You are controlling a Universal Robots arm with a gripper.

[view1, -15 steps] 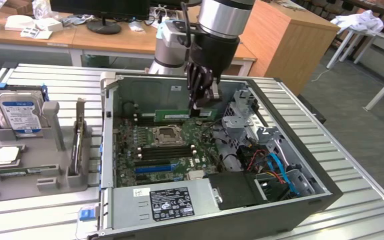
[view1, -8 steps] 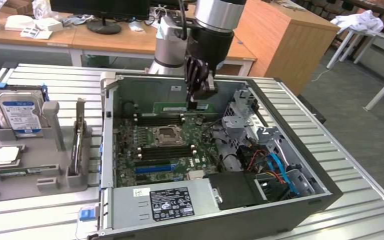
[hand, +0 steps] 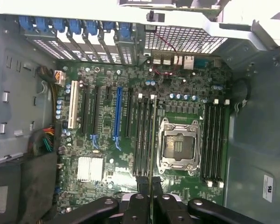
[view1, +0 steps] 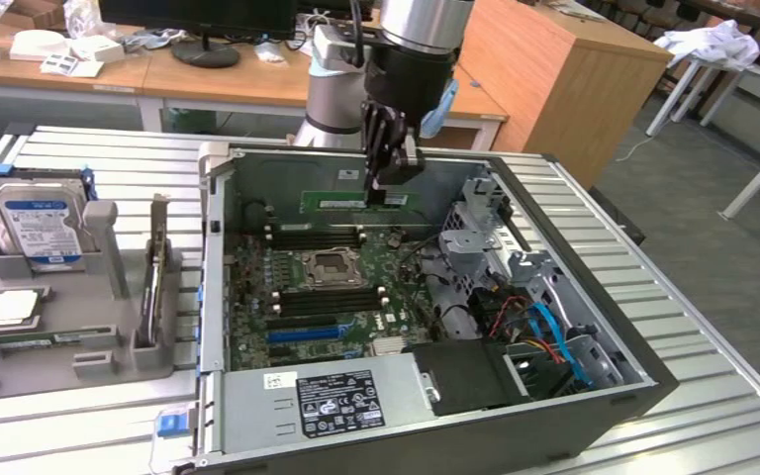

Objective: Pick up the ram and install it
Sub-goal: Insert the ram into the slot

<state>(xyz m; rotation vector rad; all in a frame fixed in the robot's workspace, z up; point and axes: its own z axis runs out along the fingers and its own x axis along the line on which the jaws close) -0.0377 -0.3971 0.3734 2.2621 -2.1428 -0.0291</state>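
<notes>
slatted metal table [view1: 697, 297] carries everything. open computer case [view1: 592, 396] lies on its side, centre of the exterior view, with the motherboard [view1: 353, 297] facing up.

grey holder tray [view1: 90, 346] sits at the exterior view's left, beside the case. a hard drive [view1: 37, 223] stands upright in it.

processor socket [view1: 332, 267] [hand: 178, 144] is mid-board, with black memory slots [hand: 142, 135] just beside it on both sides. all of them look unfilled.

ram [view1: 340, 201] is a green stick in the upper middle of the exterior view. it hangs level above the far part of the board, clear of it and not seated. in the wrist view it shows edge-on [hand: 152, 140] as a thin line running along the slots beside the socket.

claw [view1: 391, 188] [hand: 150, 186] is narrow, pinched on the flat faces of the ram. the hold is somewhat off centre, and most of the stick reaches toward the exterior view's left.

handling, judged:
- light, stiff and thin
- fragile at the chips and the contact edge
- smooth faces, so it could slip or pivot
- best held on the faces along the upper edge near mid-length; the present off-centre hold gives leverage for tilt
</notes>
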